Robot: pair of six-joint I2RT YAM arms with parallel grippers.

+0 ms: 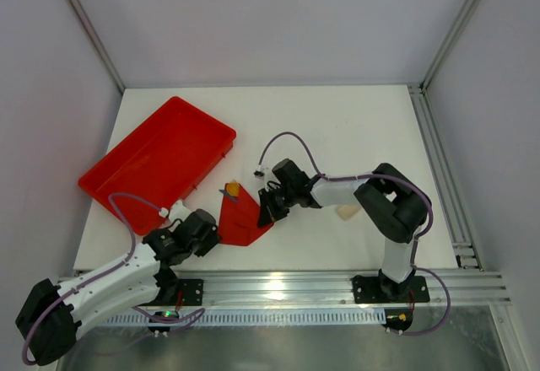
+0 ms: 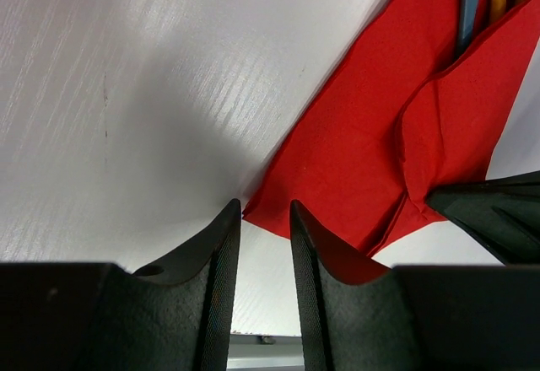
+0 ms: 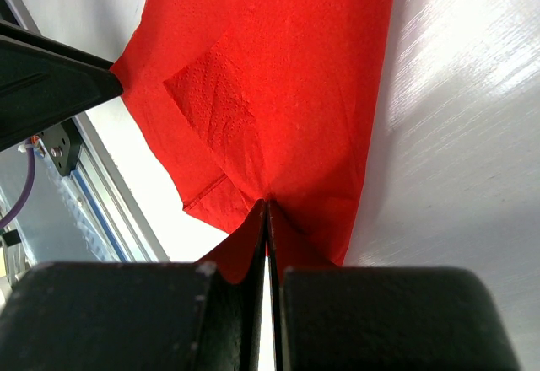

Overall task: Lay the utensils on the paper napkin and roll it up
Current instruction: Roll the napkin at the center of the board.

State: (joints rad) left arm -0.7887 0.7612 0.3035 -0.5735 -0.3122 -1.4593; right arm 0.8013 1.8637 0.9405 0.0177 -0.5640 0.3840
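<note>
Right pincer (image 3: 267, 204): clamped on paper napkin (image 3: 278, 76).
Left pincer (image 2: 264, 211): apart at its corner.
Risk: opposing pulls could tear it.

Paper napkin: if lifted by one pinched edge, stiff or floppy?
Probably floppy: the paper napkin creases and puckers where the right end effector pinches it. Likely very light, so it may slide on the glossy table when pushed. It looks thin, so a hard tug could tear it.
</note>
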